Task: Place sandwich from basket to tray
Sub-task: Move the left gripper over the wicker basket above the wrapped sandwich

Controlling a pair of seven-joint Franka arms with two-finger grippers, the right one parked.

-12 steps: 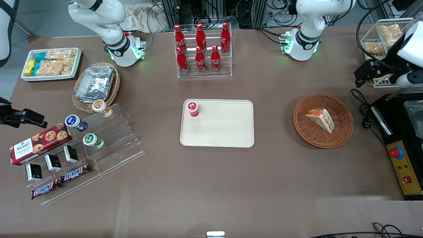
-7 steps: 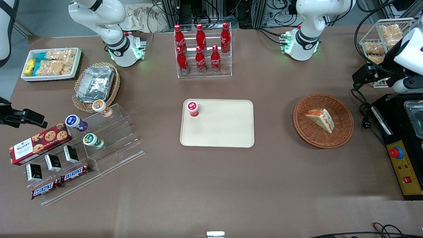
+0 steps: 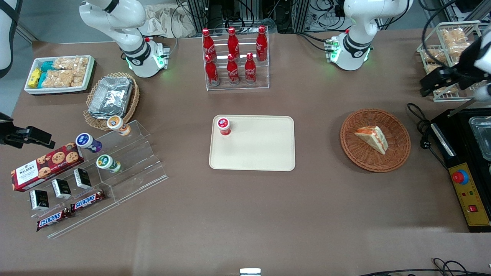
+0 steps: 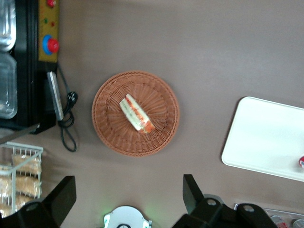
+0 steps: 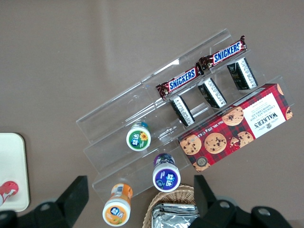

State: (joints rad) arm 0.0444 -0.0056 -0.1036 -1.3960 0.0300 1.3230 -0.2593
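The sandwich [image 3: 371, 138], a white wedge with an orange-red filling, lies in the round reddish-brown basket [image 3: 349, 149] toward the working arm's end of the table. The left wrist view looks down on the same sandwich [image 4: 136, 113] in the basket [image 4: 107, 128]. The cream tray [image 3: 261, 149] lies flat at mid-table, and part of the tray [image 4: 266, 142] shows from the wrist. My left gripper [image 3: 433, 82] hangs high, farther from the front camera than the basket and nearer the table's end. The gripper [image 4: 128, 180] is open and holds nothing.
A small red-capped bottle [image 3: 223, 126] stands on a tray corner. A rack of cola bottles [image 3: 235, 57] stands farther back. A wire rack of snacks [image 3: 448, 46], a black machine with a red button [image 3: 466, 168] and a cable [image 3: 420, 126] crowd the working arm's end.
My left gripper has drifted a little away from the basket, toward the wire rack. The sandwich, basket and tray have not moved.
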